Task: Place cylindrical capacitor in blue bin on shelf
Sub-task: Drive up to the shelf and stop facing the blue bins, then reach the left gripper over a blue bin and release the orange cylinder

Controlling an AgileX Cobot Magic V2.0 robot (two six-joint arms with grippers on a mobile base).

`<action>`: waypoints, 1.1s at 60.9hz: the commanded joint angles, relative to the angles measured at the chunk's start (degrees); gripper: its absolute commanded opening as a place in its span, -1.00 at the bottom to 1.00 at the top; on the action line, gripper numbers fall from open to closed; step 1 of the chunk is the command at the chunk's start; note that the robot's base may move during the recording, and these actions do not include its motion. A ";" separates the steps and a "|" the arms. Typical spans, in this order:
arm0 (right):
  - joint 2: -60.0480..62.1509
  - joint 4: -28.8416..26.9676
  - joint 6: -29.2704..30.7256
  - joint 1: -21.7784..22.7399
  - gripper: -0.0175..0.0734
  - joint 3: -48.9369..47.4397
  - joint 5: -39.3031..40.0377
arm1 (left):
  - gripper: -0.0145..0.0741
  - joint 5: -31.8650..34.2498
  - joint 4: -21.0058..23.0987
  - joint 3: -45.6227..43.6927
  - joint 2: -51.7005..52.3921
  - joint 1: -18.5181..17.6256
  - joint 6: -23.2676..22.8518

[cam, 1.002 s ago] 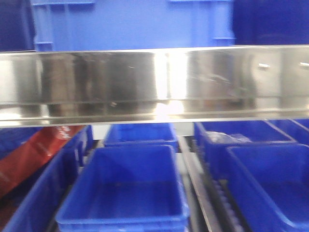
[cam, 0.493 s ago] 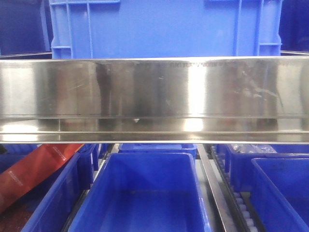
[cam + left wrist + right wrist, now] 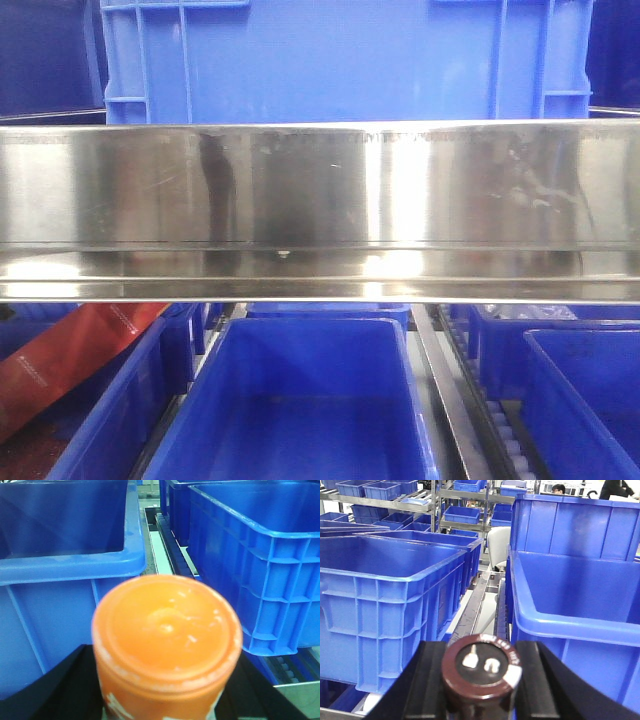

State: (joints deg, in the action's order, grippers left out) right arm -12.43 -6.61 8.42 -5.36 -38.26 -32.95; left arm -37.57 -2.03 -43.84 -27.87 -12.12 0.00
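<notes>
Stainless steel shelf [image 3: 320,190] ahead: right gripper [image 3: 481,692] clamps dark-brown cylindrical capacitor [image 3: 482,667], left gripper [image 3: 165,702] grips orange jar [image 3: 167,635]; capacitor may clip blue plastic bin [image 3: 570,631] rim

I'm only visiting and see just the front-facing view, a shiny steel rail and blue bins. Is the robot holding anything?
Observer: Yes. The right pincer is shut on a stubby dark brown cylindrical capacitor.
Operator: And the other arm?
Observer: The left pincer grips an orange plastic cylindrical container.
Operator: Is the capacitor in a bin yet?
Observer: No; it is held outside the blue plastic bins, facing the gap between two of them.
</notes>
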 commanded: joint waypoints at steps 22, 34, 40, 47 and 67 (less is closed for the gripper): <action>0.19 0.43 0.22 -0.03 -0.71 -0.09 1.58 | -0.92 1.63 0.25 -0.13 0.18 -0.41 -0.64; 0.19 0.43 0.22 -0.03 -0.71 -0.09 1.58 | -0.92 5.36 0.25 -0.27 0.18 -0.41 -0.64; 0.19 0.43 0.22 -0.03 -0.71 -0.09 1.58 | -0.92 8.30 0.25 -2.22 -1.91 -0.41 0.00; 0.19 0.43 0.22 -0.03 -0.71 -0.09 1.58 | -0.92 8.53 0.85 -8.42 -8.65 -0.41 2.25; 0.19 0.43 0.22 -0.03 -0.71 -0.09 2.71 | -0.92 6.49 3.83 -33.23 -35.78 -11.69 8.84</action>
State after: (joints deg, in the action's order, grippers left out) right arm -12.43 -6.61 8.42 -5.36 -38.26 -32.47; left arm -31.54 1.46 -70.92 -56.97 -19.54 8.04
